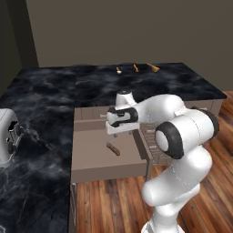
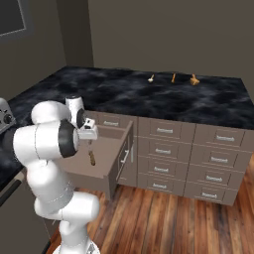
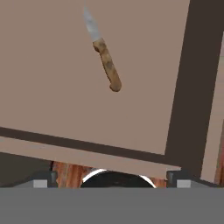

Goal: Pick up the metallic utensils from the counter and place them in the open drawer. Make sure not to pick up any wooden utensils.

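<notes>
A short knife with a grey blade and brown handle lies flat on the floor of the open drawer. My gripper hovers just above it, pointing down, open, with nothing between its fingers. Far back on the black counter lie a slim orange fork and, to its right, the wooden spoon. A small pale utensil lies left of the fork.
A white toaster stands on the counter's left wing. Closed taupe drawers with silver handles line the cabinet front to the right of the open one. Wooden floor lies below.
</notes>
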Robot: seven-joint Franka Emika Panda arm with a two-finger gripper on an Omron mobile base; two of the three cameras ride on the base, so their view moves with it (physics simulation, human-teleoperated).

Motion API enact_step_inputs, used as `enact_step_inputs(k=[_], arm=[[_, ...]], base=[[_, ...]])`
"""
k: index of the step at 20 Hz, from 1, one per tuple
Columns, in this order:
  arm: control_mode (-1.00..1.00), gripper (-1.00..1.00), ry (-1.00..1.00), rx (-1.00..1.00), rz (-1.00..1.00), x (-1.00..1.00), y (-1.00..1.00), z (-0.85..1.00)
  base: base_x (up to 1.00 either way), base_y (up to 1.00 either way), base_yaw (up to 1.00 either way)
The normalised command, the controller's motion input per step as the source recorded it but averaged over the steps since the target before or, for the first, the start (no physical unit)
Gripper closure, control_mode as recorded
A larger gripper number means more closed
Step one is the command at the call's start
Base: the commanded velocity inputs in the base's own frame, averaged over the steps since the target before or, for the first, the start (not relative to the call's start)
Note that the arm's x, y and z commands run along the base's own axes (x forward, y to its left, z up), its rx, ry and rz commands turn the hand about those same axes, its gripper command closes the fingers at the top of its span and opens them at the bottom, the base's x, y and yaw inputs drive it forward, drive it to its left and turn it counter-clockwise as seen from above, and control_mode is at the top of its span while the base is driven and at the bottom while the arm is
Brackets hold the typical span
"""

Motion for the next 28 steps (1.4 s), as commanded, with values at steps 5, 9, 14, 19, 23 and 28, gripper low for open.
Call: enact_step_inputs(k=[5, 9, 14, 19, 23, 28], arm=[[-1.00, -1.00, -0.19, 0.00, 0.00, -1.00, -0.13, 1.00], [-1.00, -1.00, -0.13, 0.02, 0.00, -1.00, -0.31, 0.96], [-1.00, -1.00, -0.09, 0.07, -0.04, -1.00, -0.43, 0.67], [-1.00, -1.00, -0.09, 0.05, -0.04, -1.00, -0.14, 0.66], [-1.00, -1.00, -0.09, 0.00, -0.01, -0.73, 0.00, 0.83], [-1.00, -1.00, 0.00, 0.00, -0.03, -0.16, -0.06, 0.89]], base=[[0.00, 0.00, 0.00], [0.00, 0.00, 0.00], [0.00, 0.00, 0.00], [0.00, 0.00, 0.00], [0.00, 0.00, 0.00], [0.00, 0.00, 0.00]])
